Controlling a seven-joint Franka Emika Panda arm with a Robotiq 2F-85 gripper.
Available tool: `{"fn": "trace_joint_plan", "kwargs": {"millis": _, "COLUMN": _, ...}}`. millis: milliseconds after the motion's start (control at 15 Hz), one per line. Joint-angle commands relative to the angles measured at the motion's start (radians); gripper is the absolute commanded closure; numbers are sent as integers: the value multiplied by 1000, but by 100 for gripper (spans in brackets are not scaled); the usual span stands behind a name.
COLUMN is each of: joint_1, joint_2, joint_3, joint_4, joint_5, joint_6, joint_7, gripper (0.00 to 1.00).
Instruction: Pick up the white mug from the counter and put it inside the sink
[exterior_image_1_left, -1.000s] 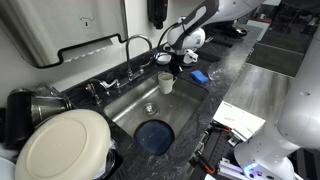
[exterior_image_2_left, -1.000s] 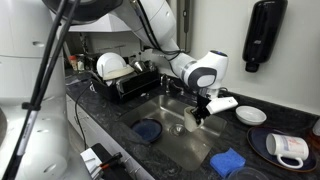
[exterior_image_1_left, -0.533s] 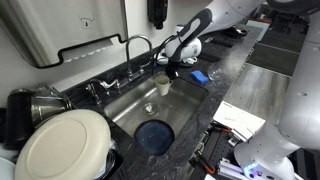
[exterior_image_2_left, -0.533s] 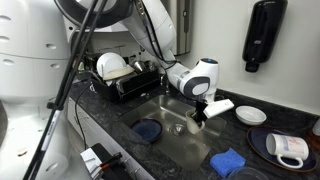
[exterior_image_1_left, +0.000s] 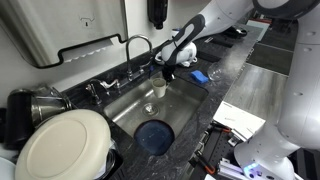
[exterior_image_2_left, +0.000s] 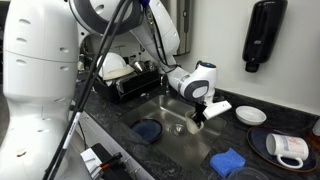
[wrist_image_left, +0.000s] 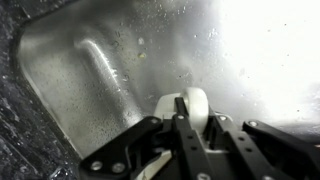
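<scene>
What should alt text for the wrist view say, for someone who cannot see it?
The tool is clamped on the handle of a white mug, holding it over the shiny steel sink basin. Dark speckled counter borders the left edge.

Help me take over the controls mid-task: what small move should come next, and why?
Probably lower slightly: the end effector is shut on the white mug, which hangs inside the sink, seemingly just above the steel floor, so releasing now might drop it.
</scene>
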Motion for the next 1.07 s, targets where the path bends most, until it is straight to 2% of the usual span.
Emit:
{"fn": "trace_joint_plan", "kwargs": {"millis": 0, "joint_1": -23, "joint_2": 34, "joint_3": 41, "joint_4": 48, "joint_5": -7, "joint_6": 5, "joint_7": -3, "gripper": 96}}
{"fn": "trace_joint_plan", "kwargs": {"millis": 933, "joint_1": -52, "joint_2": 196, "joint_3": 74, "joint_4": 213, "joint_5": -30, "joint_6": -4, "joint_7": -5, "gripper": 96}}
{"fn": "trace_joint_plan", "kwargs": {"millis": 1000, "joint_1": -57, "joint_2": 200, "joint_3": 78, "joint_4": 222, "joint_5": -34, "joint_6": -9, "joint_7": -7, "gripper": 61}}
